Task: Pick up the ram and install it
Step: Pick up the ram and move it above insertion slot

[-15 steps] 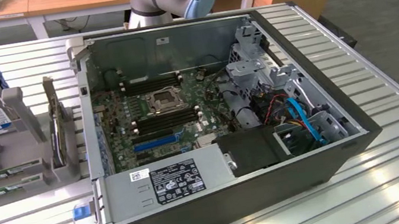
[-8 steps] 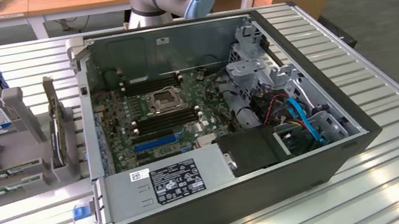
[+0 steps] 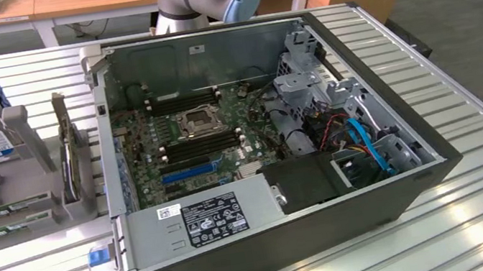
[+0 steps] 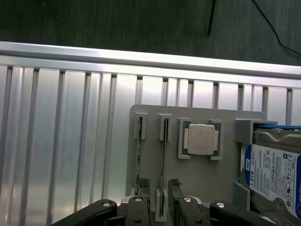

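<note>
**Ram below open jaws**

The ram (image 4: 162, 162) stands on edge in the inner narrow slot of the grey holder (image 4: 197, 188). Its long axis runs toward the gripper (image 4: 159, 182), whose partly open, empty jaws are still above its near end.

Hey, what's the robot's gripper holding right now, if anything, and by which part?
Nothing is held. The open gripper hovers above the thin green ram stick, which stands on edge in the grey plastic holder; the jaws are not closed on it.
</note>
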Tool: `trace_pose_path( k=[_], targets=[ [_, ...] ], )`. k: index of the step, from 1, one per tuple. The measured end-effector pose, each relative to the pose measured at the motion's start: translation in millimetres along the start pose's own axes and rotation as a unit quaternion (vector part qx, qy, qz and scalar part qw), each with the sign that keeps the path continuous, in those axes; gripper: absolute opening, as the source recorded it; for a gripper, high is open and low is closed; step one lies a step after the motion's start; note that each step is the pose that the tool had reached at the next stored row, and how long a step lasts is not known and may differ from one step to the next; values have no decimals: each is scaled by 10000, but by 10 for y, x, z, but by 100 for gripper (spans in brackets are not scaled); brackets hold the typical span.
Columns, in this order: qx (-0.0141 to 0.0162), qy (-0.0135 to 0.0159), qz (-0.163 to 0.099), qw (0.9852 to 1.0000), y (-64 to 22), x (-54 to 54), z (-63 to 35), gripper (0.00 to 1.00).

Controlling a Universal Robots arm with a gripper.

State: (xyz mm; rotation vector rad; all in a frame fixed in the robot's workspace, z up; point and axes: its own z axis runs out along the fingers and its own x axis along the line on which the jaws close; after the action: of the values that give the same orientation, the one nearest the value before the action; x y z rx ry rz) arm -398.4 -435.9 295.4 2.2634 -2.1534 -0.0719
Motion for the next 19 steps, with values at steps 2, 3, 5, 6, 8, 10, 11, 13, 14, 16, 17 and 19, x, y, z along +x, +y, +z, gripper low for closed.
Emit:
trace_pose_path(
  k=[2, 3, 5, 6, 8, 10, 11, 13, 14, 16, 17, 19],
  targets=[
    [-1, 0, 0, 10000, 0, 0, 10, 29],
    [-1, 0, 0, 10000, 0, 0, 14, 29],
    [-1, 0, 0, 10000, 1, 0, 23, 29],
    [0, 0, 0, 10000, 1, 1, 27, 29],
    [0, 0, 0, 10000, 1, 1, 36, 29],
    [0, 0, 0, 10000, 2, 1, 47, 29],
    [0, 0, 0, 10000, 2, 1, 53, 29],
    [0, 0, 0, 10000, 2, 1, 67, 29],
    [0, 0, 0, 10000, 2, 1, 74, 29],
    [0, 0, 0, 10000, 2, 2, 90, 29],
    [0, 0, 0, 10000, 2, 2, 98, 29],
    [0, 0, 0, 10000, 1, 2, 115, 29]
  ],
)
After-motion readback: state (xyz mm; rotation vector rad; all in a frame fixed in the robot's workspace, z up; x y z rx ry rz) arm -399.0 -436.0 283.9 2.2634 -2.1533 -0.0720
